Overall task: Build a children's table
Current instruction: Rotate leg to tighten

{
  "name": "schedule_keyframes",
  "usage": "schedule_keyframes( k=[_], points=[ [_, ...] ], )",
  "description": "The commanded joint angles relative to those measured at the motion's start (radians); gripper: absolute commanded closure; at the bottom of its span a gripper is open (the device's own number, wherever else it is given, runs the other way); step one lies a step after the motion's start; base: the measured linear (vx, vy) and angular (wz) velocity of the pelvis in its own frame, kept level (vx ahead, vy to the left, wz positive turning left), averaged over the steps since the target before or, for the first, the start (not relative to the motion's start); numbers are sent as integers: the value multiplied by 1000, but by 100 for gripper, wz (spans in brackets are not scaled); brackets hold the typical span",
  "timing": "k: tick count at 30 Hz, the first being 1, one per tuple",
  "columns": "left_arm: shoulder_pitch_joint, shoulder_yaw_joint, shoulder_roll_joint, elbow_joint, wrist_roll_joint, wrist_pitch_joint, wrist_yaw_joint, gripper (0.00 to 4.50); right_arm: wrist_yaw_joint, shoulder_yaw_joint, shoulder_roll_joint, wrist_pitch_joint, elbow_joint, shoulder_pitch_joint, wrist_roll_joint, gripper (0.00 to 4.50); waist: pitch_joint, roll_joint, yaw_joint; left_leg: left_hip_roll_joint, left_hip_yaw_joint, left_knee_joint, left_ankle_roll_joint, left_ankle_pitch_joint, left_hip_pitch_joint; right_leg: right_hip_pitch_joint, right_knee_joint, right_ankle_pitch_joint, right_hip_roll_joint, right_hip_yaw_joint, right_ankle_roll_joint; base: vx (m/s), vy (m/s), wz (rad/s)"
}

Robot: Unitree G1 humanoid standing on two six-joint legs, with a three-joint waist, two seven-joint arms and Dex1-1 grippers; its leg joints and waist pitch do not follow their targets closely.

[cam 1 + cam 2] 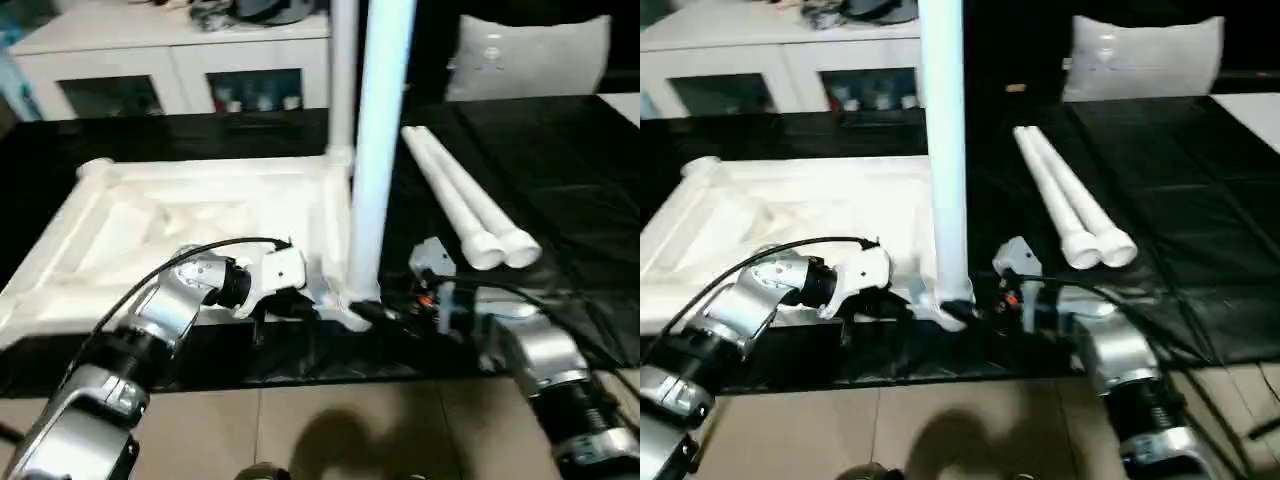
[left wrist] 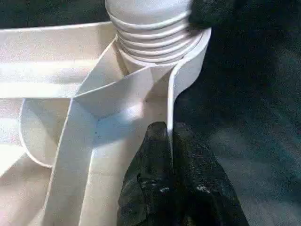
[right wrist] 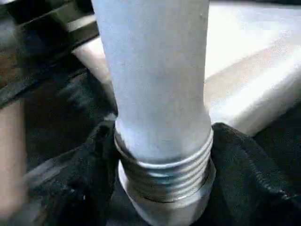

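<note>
Left fingers (image 2: 162, 155): pinched on tabletop (image 1: 200, 215) rim | right fingers (image 3: 244, 155): straddling upright leg's (image 1: 380, 150) threaded base

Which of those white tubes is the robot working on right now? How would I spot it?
Find the white tabletop lying upside down on the black surface. At its near right corner one leg stands upright, its threaded end in the corner socket, between both grippers. The two spare legs lie flat to the right.

**Tabletop, legs and cabinet**

The white ribbed plastic tabletop (image 1: 190, 225) lies underside-up on the black mat (image 1: 560, 180). One white tube leg (image 1: 380, 150) stands upright at its near right corner; two more legs (image 1: 465, 205) lie right of it. A white glass-doored cabinet (image 1: 150, 60) stands behind.
</note>
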Motion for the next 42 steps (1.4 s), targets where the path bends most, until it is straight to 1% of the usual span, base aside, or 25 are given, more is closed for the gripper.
schedule_keyframes(
  k=[1,3,4,5,8,9,10,12,13,14,17,18,19,20,21,22,23,25,27,28,32,33,39,40,42],
  points=[
    [5,-15,-77,-85,-35,41,60,450,-101,30,44,28,69,-7,-35,178,-57,-15,-6,48,-40,-86,-38,-456,17,31,-94,-569,-66,28,-139,0,0,0],
    [10,-6,-108,-107,-28,82,103,450,-150,14,71,33,85,-15,-38,178,-58,-12,-19,49,-40,-85,-31,-480,22,27,-101,-581,-64,28,-129,0,0,0],
    [8,0,-144,-117,-17,116,158,450,-214,-7,98,29,120,-37,-39,178,-60,-17,-24,47,-40,-83,-24,-485,21,27,-104,-575,-63,27,-125,0,0,0],
    [7,4,-170,-123,-9,139,197,450,-260,-21,116,26,145,-53,-40,178,-59,-12,-31,47,-39,-83,-24,-488,22,23,-102,-555,-62,26,-137,0,0,0],
    [1,19,-234,-132,8,186,303,450,-378,-62,160,5,221,-101,-40,178,-58,-18,-34,43,-39,-80,-15,-494,24,22,-113,-583,-62,20,-123,0,0,0],
    [1,23,-248,-138,15,198,329,450,-408,-74,171,-6,244,-115,-45,178,-57,-15,-37,43,-38,-79,-14,-498,25,19,-114,-583,-62,21,-122,0,0,0],
    [1,21,-249,-141,29,193,344,450,-440,-80,180,-27,272,-128,-60,178,-58,-19,-36,43,-41,-80,-11,-497,23,22,-115,-585,-62,17,-115,0,0,0],
    [4,9,-220,-140,43,161,329,450,-438,-82,178,-61,277,-124,-66,178,-59,-14,-39,46,-44,-87,-9,-498,16,27,-113,-555,-61,15,-112,0,0,0],
    [6,9,-206,-139,45,151,320,450,-426,-84,175,-64,268,-116,-60,143,-62,-18,-37,46,-44,-87,-7,-506,18,26,-112,-532,-61,17,-113,0,0,0],
    [8,7,-197,-142,46,149,316,450,-418,-86,174,-66,262,-111,-57,122,-62,-17,-36,46,-40,-87,-6,-508,21,21,-110,-507,-59,22,-124,0,0,0],
    [16,3,-160,-144,47,128,287,450,-388,-97,154,-99,237,-90,-55,97,-67,-18,-25,48,-33,-85,4,-463,20,23,-102,-427,-62,32,-158,0,0,0],
    [17,3,-156,-143,48,125,283,450,-381,-99,152,-100,232,-86,-52,74,-68,-19,-23,48,-31,-84,7,-450,21,22,-101,-407,-60,33,-165,0,0,0],
    [17,4,-141,-134,46,115,270,450,-359,-105,137,-111,211,-74,-43,74,-69,-21,-20,48,-28,-84,16,-420,18,26,-95,-362,-59,34,-181,0,0,0],
    [16,5,-126,-121,44,99,254,450,-326,-106,113,-134,193,-62,-40,69,-70,-17,-14,49,-27,-83,25,-390,17,29,-92,-333,-60,35,-190,0,0,0],
    [16,5,-126,-121,44,99,254,450,-326,-106,113,-134,193,-62,-40,63,-71,-18,-10,50,-25,-82,29,-382,19,27,-92,-323,-59,36,-192,0,0,0],
    [13,0,-107,-99,42,73,233,450,-276,-102,81,-168,175,-48,-36,54,-74,-16,-4,50,-24,-80,36,-359,18,30,-88,-296,-60,37,-201,0,0,0],
    [13,0,-107,-99,42,73,233,450,-276,-102,81,-168,175,-48,-36,37,-75,-17,-1,51,-24,-79,39,-346,14,33,-86,-287,-60,37,-201,0,0,0],
    [4,-18,-69,-62,31,18,163,450,-165,-111,18,-207,129,-22,-5,27,-76,-17,10,50,-22,-76,50,-325,16,33,-87,-280,-60,37,-200,0,0,0],
    [-1,-31,-46,-47,20,-20,103,450,-85,-115,-24,-198,102,-13,19,10,-77,-17,17,50,-22,-75,64,-299,12,39,-82,-258,-59,37,-205,0,0,0],
    [-5,-38,-32,-35,19,-37,76,450,-37,-108,-51,-198,86,-8,22,10,-78,-13,21,51,-22,-74,70,-279,10,39,-79,-241,-58,36,-211,0,0,0],
    [-22,-59,5,4,12,-108,-14,450,87,-76,-125,-176,36,3,24,10,-77,-15,29,53,-22,-74,77,-269,9,40,-78,-239,-55,33,-214,0,0,0],
    [-36,-73,27,32,7,-137,-74,450,165,-48,-170,-175,8,3,19,10,-76,-17,31,53,-22,-74,74,-283,11,41,-79,-263,-56,32,-214,0,0,0],
    [-66,-109,63,93,-2,-246,-200,450,303,17,-221,-182,1,-22,-1,10,-71,-21,28,54,-23,-77,54,-332,13,39,-85,-362,-60,33,-202,0,0,0],
    [-71,-116,68,103,-5,-263,-222,450,328,32,-224,-185,7,-33,-9,10,-70,-26,28,54,-22,-77,52,-337,14,38,-87,-370,-60,33,-203,0,0,0],
    [-81,-128,72,119,-5,-296,-255,450,347,46,-215,-189,30,-58,-25,10,-73,-25,30,56,-23,-77,52,-323,14,38,-82,-352,-62,34,-213,0,0,0]
  ],
)
